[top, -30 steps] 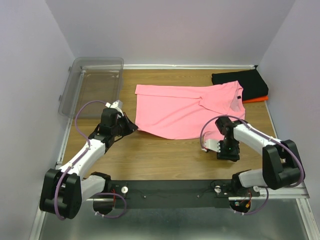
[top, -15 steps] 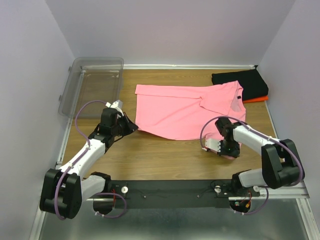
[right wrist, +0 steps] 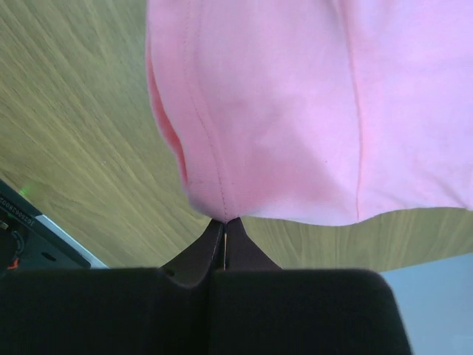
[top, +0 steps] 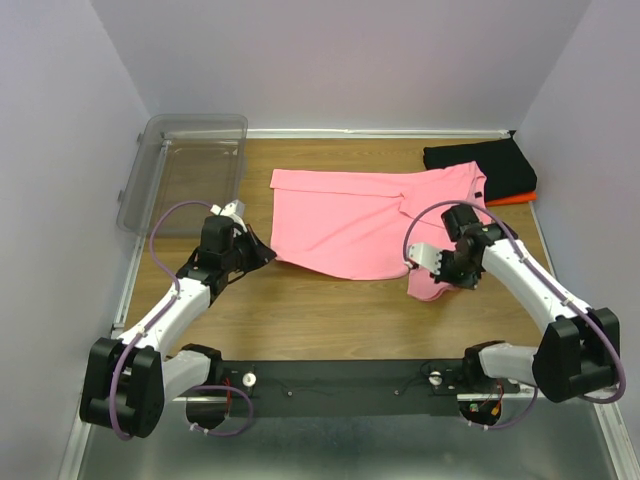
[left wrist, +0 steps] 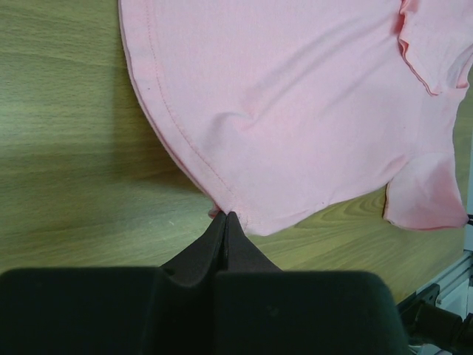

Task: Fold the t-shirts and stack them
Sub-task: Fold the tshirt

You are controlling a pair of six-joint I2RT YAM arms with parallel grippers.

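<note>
Top external view: the pink t-shirt point(top: 370, 225) lies spread mid-way across the desk point(top: 330, 310), with a folded black t-shirt point(top: 478, 160) over an orange t-shirt point(top: 515, 198) at the far right. The left tool point(left wrist: 225, 217) is clamped on the pink one's near-left hem corner and the right tool point(right wrist: 224, 220) on its near-right edge (a sliver each). I reckon a hasty lift could slip either pinch, or uneven pulls could skew the fold.

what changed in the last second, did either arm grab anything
The right tool moved forward to the plain pink t-shirt and shut on its near right edge, which now sits bunched at the tool. The left tool stayed shut on the near left hem. The folded black t-shirt, folded orange t-shirt and clear plastic bin did not move.
</note>
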